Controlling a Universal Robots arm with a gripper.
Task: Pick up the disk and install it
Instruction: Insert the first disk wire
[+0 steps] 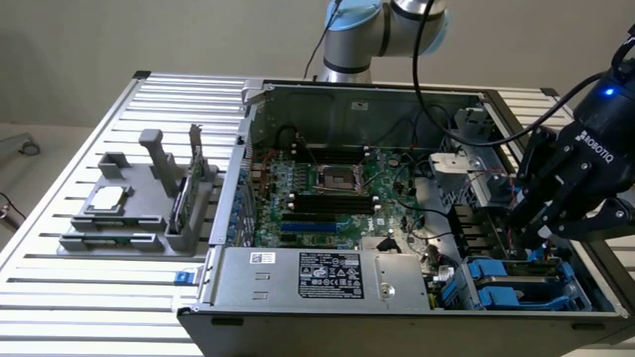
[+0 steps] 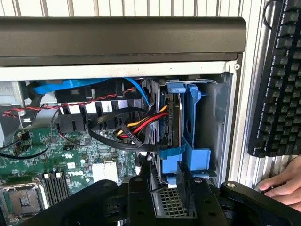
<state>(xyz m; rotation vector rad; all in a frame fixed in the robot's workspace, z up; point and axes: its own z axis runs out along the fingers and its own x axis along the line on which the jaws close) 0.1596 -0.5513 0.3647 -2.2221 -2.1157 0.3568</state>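
While matte black fingers (image 2: 165,188) stand parted, empty | blue-framed disk (image 2: 181,127) upright in bay

Gripper body (image 1: 555,216): the white word "ROBOTIQ" is being shown, slanting down to the right across its black housing.
Power supply label (image 1: 331,274): a black sticker with white print is being displayed on the silver box at the front of the case; its lines are not being resolved into words.
Small white sticker (image 1: 262,257): dark marks are being carried beside the black label, too fine to be read.
Motherboard (image 2: 70,165): a small white sticker is being shown on the green board, its print unreadable.
Keyboard (image 2: 277,84): key legends are not being made out.
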